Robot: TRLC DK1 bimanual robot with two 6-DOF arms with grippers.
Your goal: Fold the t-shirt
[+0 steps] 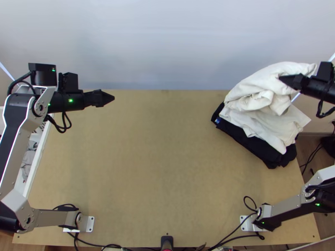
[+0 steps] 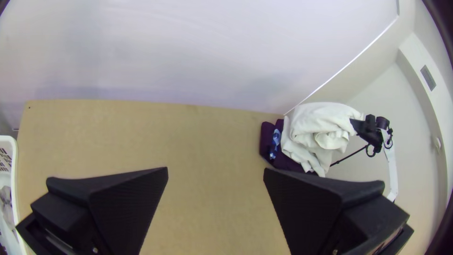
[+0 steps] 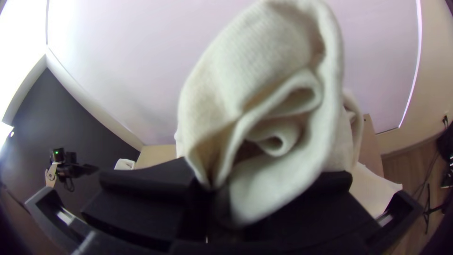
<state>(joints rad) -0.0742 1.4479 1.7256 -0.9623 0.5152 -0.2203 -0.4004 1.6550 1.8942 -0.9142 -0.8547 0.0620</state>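
In the top view my left gripper (image 1: 109,98) is over the table's far left part, away from the cloth; the left wrist view shows this gripper (image 2: 215,174) open, nothing between its fingers. My right gripper (image 1: 284,79) is at the upper right against a white cloth (image 1: 268,94). From the right wrist, the gripper (image 3: 217,193) is shut on a bunched part of the white cloth (image 3: 264,94), which rises in loose rolls above the fingers. The rest hangs crumpled over a dark folded cloth (image 1: 251,142) at the table's right edge.
A white basket (image 2: 15,189) with grey cloth in it stands beside the table's left edge. The bare wooden table (image 1: 163,159) stretches between the arms. A pale wall (image 1: 167,46) rises behind it. Black cables (image 1: 234,226) lie along the near edge.
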